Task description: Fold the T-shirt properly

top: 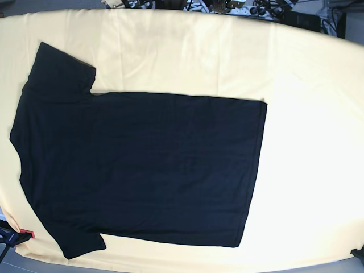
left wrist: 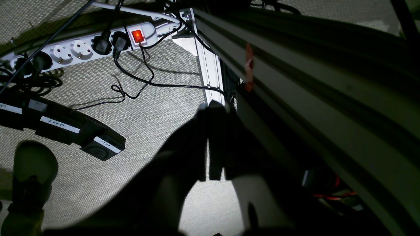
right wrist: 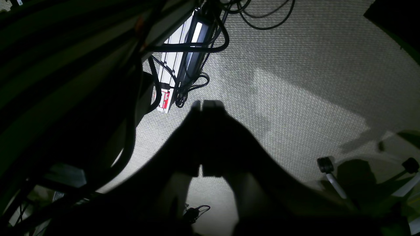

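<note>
Where pale cloth (top: 307,114) spreads smooth: flat, plain black T-shirt (top: 142,165).

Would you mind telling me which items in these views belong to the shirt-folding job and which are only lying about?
Belongs to the job:
- T-shirt, spread flat, plain side up
- tablecloth beneath it

Just lying about:
- power strip on the carpet
- labelled black pedals
- loose cables
- chair castors

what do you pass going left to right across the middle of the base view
A thin strip of pale yellow tablecloth → the black T-shirt, spread flat, plain side up, sleeves at the left and hem at the right → a wide bare stretch of tablecloth out to the right edge.
</note>
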You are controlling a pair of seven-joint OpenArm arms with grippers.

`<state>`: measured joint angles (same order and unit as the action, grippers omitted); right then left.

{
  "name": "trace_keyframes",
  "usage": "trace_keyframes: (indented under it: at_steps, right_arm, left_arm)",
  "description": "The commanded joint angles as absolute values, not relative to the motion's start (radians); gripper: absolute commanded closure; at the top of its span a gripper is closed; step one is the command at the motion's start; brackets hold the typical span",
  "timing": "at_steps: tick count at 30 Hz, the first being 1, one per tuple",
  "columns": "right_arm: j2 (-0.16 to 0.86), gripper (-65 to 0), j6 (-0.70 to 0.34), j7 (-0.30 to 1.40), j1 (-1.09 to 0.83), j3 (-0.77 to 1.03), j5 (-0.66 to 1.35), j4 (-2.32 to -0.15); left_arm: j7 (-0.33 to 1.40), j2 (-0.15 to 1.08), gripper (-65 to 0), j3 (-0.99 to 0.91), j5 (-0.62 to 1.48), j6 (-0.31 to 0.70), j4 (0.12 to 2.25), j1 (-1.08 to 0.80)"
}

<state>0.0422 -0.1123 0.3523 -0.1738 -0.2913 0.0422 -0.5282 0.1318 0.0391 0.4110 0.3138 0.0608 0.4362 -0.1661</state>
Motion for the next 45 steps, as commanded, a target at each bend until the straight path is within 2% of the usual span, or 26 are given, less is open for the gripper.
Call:
trace_keyframes:
  at_steps: [1,10,16,23,28,37,45]
  right_arm:
    - [0.047,0.0,-0.112,0.352,-0.168,-0.288,0.044,-0.542]
    - [0.047,0.0,-0.113,0.353,-0.168,-0.288,0.044,-0.542]
    - [0.047,0.0,-0.158,0.353,-0.168,-0.288,0.044,-0.542]
    - [0.048,0.0,-0.135,0.352,-0.168,-0.288,0.024,-0.543]
    - [0.063,0.0,-0.163,0.376,-0.187,-0.288,-0.108,-0.544]
    - [0.16,0.0,-0.34,0.384,-0.382,-0.289,-0.105,-0.668]
    - [0.255,0.0,-0.358,0.603,-0.68,-0.288,0.033,-1.09]
  left_arm:
    - [0.132,0.036,0.0,0.411,0.315,0.067,0.443,-0.168]
    - [0.132,0.036,0.0,0.411,0.314,0.067,0.443,-0.168]
    - [0.132,0.036,0.0,0.411,0.314,0.067,0.443,-0.168]
    - [0.133,0.036,0.0,0.411,0.31,0.067,0.443,-0.168]
    - [0.25,0.036,0.0,0.411,0.149,0.068,0.48,-0.176]
    - [0.317,0.116,0.0,0.412,0.12,0.113,0.684,-0.379]
    - [0.421,0.284,0.0,0.412,0.124,0.112,1.085,-0.655]
